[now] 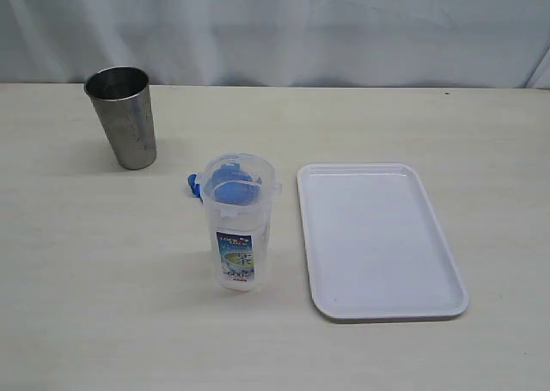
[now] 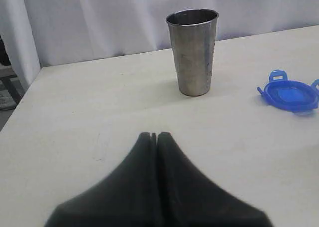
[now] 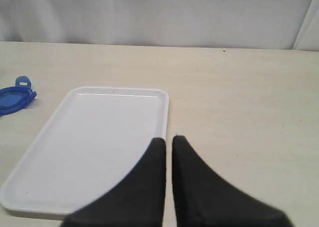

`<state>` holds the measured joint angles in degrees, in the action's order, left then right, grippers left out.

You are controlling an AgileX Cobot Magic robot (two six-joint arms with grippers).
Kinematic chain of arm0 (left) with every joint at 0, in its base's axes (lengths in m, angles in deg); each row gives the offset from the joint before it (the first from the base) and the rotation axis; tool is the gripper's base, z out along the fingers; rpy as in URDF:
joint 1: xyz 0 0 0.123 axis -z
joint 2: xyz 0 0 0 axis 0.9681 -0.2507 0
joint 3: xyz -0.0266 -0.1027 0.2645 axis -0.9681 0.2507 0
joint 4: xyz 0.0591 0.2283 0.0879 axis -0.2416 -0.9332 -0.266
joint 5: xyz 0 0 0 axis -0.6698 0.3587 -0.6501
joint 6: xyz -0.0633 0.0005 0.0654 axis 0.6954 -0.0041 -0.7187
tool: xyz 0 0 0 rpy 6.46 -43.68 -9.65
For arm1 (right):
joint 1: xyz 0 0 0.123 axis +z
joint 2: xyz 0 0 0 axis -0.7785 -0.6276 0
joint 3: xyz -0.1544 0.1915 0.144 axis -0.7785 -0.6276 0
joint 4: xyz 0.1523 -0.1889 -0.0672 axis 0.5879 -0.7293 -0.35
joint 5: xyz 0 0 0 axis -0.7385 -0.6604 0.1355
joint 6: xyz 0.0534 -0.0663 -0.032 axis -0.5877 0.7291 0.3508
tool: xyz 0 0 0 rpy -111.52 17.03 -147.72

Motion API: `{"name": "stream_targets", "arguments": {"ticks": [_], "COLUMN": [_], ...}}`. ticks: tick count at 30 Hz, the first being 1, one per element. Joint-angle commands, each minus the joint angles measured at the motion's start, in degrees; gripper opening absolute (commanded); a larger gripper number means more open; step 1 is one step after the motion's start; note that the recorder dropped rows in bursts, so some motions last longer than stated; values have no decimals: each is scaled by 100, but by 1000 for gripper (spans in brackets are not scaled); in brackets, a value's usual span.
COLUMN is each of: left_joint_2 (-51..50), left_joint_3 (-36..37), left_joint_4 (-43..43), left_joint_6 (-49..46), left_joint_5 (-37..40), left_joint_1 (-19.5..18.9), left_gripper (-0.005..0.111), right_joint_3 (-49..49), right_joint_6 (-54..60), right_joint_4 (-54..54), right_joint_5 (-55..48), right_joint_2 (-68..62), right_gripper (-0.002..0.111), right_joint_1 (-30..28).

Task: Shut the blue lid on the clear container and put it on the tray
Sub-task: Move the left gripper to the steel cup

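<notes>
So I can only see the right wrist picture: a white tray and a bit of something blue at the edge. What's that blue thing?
Observer: It's a blue lid, whole in the left wrist view, lying flat on the table, not on any container.
Operator: Is there something it fits?
Observer: Probably the clear container. It stands upright and uncovered beside the tray, just in front of the lid in the exterior view.
Operator: Anything else out there?
Observer: A steel cup, upright and apart from the rest, farther back on the table.
</notes>
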<state>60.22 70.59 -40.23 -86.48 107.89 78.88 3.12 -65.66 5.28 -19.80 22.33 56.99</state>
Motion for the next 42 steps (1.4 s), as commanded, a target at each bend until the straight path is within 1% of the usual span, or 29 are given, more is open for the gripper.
{"name": "stream_targets", "arguments": {"ticks": [1, 3, 5, 6, 9, 12, 13, 14, 15, 18, 21, 22, 23, 24, 25, 26, 27, 28, 30, 31, 33, 34, 35, 37, 38, 39, 40, 41, 42], "left_joint_2": [14, 14, 14, 14, 14, 14, 14, 14, 14, 14, -229, -374, -698, -904, -1319, -1724, -2105, -2395, -3492, -3930, -5260, -5658, -6443, -7444, -7764, -8307, -8584, -9117, -9317], "left_joint_3": [20, 20, 20, 20, 20, 20, 20, 20, 20, 20, 20, 20, -53, -80, -80, -80, -80, -80, -80, -80, -181, -259, -451, -815, -947, -1240, -1409, -1695, -1820], "left_joint_4": [-2, 145, 631, 584, 650, 650, 650, 650, 620, 230, -7, -7, -7, -20, -164, -493, -882, -1047, -1223, -1223, -1236, -1255, -1310, -1459, -1570, -1813, -1895, -2036, -2051], "left_joint_6": [-19, -9, -10, -40, 69, 733, 1494, 1763, 1946, 1983, 1992, 2004, 2004, 2004, 2004, 2004, 2016, 2132, 2096, 1986, 1606, 1483, 1337, 1322, 1322, 1310, 1310, 1294, 1294], "left_joint_5": [-294, -598, -895, -1046, -1901, -2782, -3389, -3530, -3625, -4150, -4643, -4682, -4744, -4802, -5042, -5240, -5435, -5594, -6304, -6691, -7677, -7884, -8184, -8617, -8725, -8856, -8856, -8856, -8856], "left_joint_1": [1, 1, 1, 1, 1, 1, 1, 1, 1, 1, 1, 1, 1, 1, 1, 1, 1, 1, 1, 1, 1, 1, 1, 1, 1, 1, 1, 1, 1], "left_gripper": [0, 0, 0, 0, 0, 0, 0, 0, 0, 1, 14, 22, 40, 54, 77, 90, 95, 94, 94, 94, 94, 94, 94, 94, 94, 94, 94, 94, 94], "right_joint_3": [-20, -20, -20, -20, -20, -20, -20, -20, -20, -20, -20, -20, -20, -20, -20, -20, -20, -20, -20, -20, -20, -20, -20, -20, -20, -20, -20, -20, -20], "right_joint_6": [-14, -14, -14, -14, -14, -14, -14, -14, -14, -14, -14, -14, -14, -14, -14, -14, -14, -14, -14, -14, -14, -14, -14, -14, -14, -14, -14, -14, -14], "right_joint_4": [-40, -40, -40, -40, -40, -40, -40, -40, -40, -40, -40, -40, -40, -40, -40, -40, -40, -40, -40, -40, -40, -40, -40, -40, -40, -40, -40, -40, -40], "right_joint_5": [12, 12, 12, 12, 12, 12, 12, 12, 12, 12, 12, 12, 12, 12, 12, 12, 12, 12, 12, 12, 12, 12, 12, 12, 12, 12, 12, 12, 12], "right_joint_2": [23, 23, 23, 23, 23, 23, 23, 23, 23, 23, 23, 23, 23, 23, 23, 23, 23, 23, 23, 23, 23, 23, 23, 23, 23, 23, 23, 23, 23], "right_gripper": [5, 5, 5, 5, 5, 5, 5, 5, 5, 5, 5, 5, 5, 5, 5, 5, 5, 5, 5, 5, 5, 5, 5, 5, 5, 5, 5, 5, 5], "right_joint_1": [-47, -47, -47, -47, -47, -47, -47, -47, -47, -47, -47, -47, -47, -47, -47, -47, -47, -47, -47, -47, -47, -47, -47, -47, -47, -47, -47, -47, -47]}}
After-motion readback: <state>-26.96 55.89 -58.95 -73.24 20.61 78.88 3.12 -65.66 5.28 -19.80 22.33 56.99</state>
